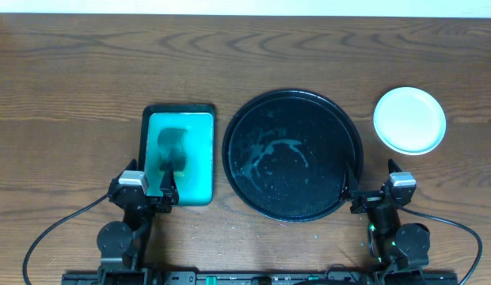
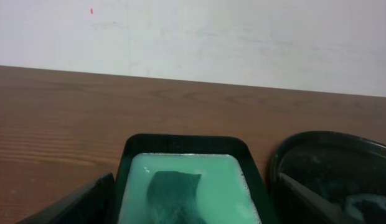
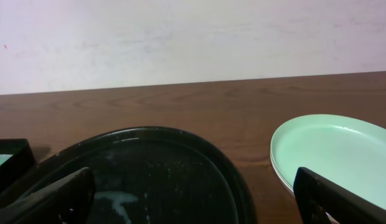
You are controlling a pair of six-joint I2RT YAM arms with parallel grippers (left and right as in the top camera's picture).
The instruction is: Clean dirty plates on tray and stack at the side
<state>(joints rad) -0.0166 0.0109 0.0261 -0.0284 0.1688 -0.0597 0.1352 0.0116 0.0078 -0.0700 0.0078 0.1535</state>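
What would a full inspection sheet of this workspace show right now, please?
Surface: brown wooden table, wood grain visible.
Job's things: large round black tray holds only teal smears; stacked pale-mint round plates sit right of it, apart.
Clutter: teal rectangular black-rimmed container with a dark sponge inside, left of the tray.
Grippers: left gripper open, facing the container; right gripper open, by the tray's right edge; both empty.
Cables: black cables loop from both arm bases.
Surroundings: plain white wall.
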